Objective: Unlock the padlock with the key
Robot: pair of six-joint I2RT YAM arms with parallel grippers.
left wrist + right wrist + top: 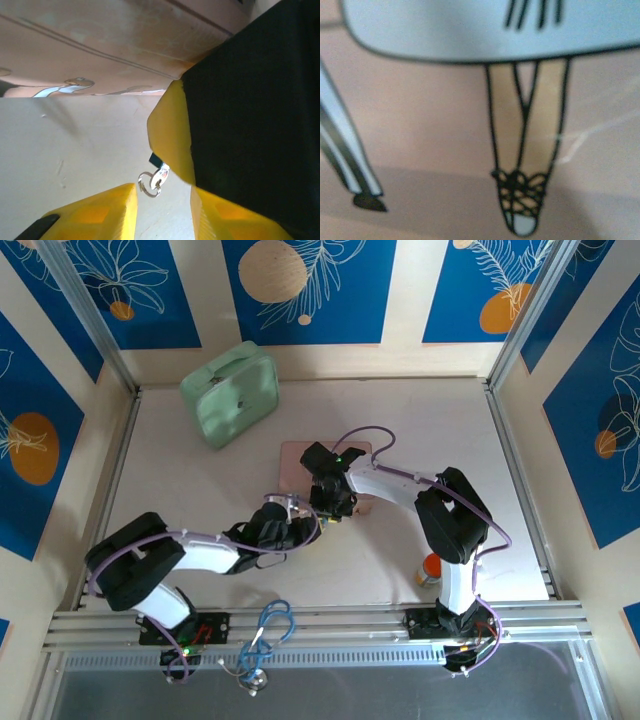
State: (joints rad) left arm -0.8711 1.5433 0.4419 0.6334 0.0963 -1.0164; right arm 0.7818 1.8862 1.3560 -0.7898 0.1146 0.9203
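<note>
Since padlock (160,176) is tiny, light, hard, slick, firm pinch across flat body is judged best, keyhole left free. Padlock is seen just beside pink tin (100,50), against right claw (333,505); that claw's state cannot be told. Left claw (162,200) is seen with fingers apart, farther from pink tin.

The padlock (161,176) sits just before the tin (295,465), with the case (230,393) behind-left on the table (200,485).

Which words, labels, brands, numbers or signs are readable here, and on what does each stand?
None can be read.
The pink tin carries a drawing of legs in laced shoes, no letters.
The green case and the blue wall panels show no legible writing.
</note>
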